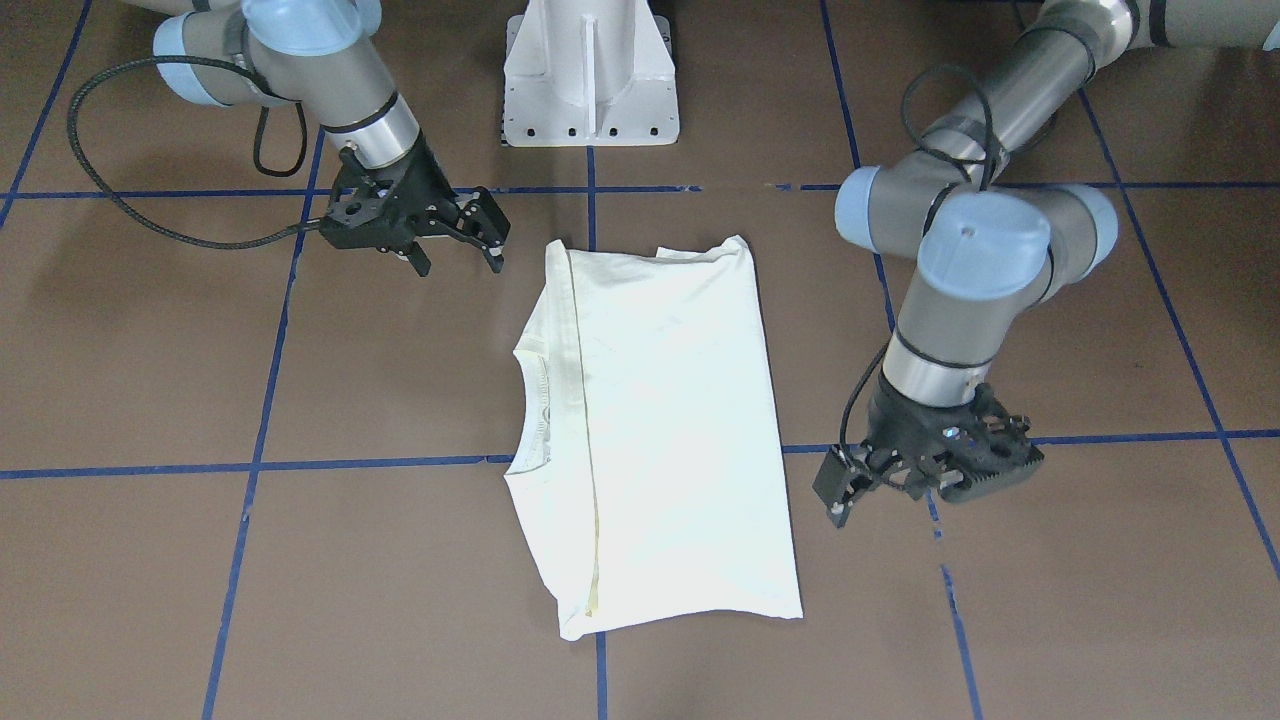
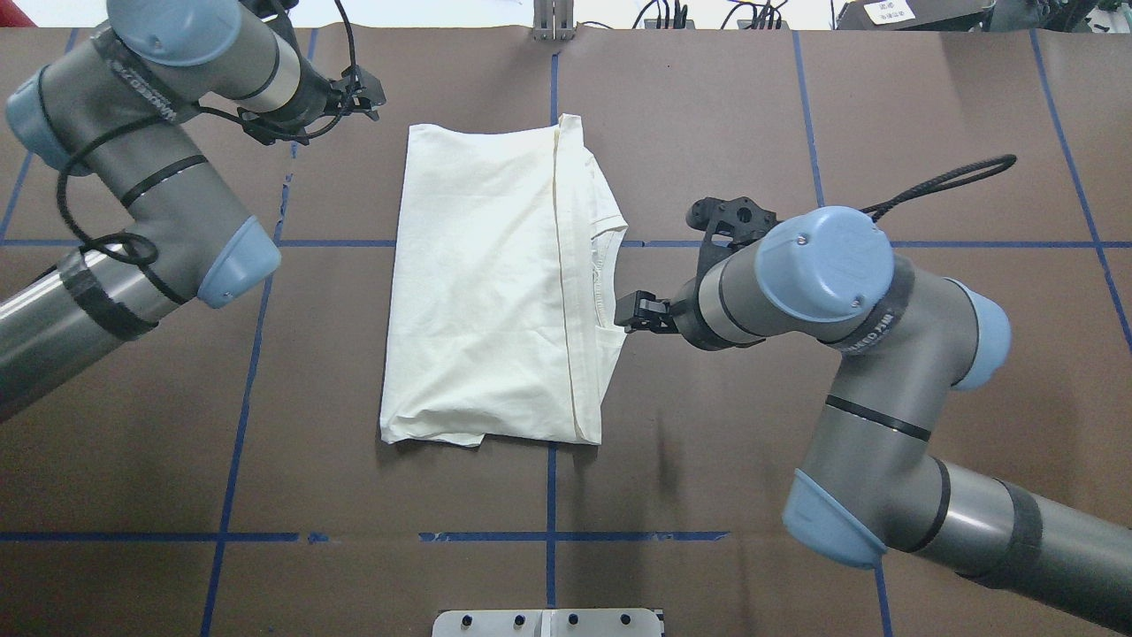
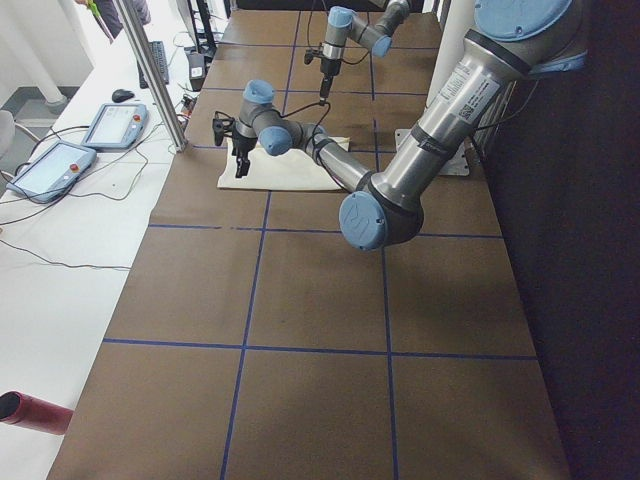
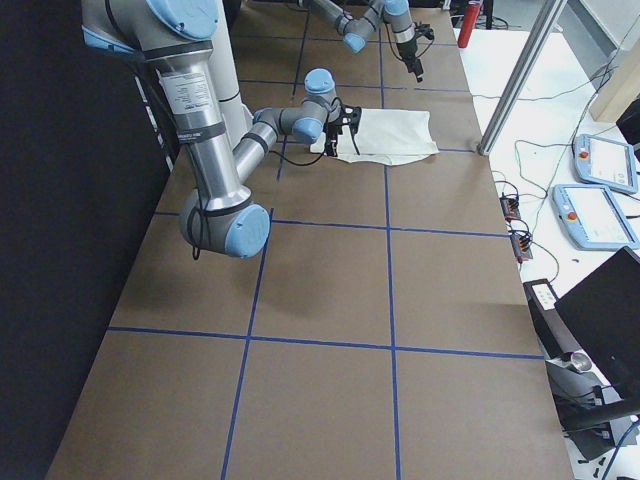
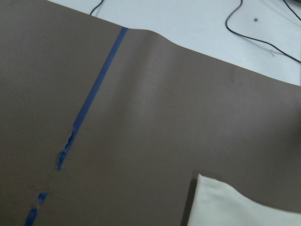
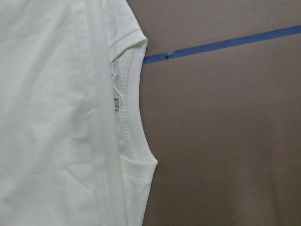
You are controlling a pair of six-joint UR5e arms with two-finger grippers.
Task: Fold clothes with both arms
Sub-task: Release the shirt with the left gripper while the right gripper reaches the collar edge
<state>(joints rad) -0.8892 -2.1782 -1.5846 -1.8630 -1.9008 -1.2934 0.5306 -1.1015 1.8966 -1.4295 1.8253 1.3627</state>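
The cream T-shirt (image 2: 486, 283) lies folded, plain side up, mid-worktop (image 2: 752, 106) with its collar toward the robot's right, while the left gripper (image 1: 905, 490) hovers, jaws apart, off its far left corner and the right gripper (image 1: 458, 255), jaws also apart, hangs beside the collar.

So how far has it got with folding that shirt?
Well along. The T-shirt already lies as a tidy rectangle, plain side up, no sleeves sticking out, collar at one long edge. Nothing is in hand: the left gripper and right gripper are both open, off the cloth. What is left is probably one more fold to halve it, though that is a guess.
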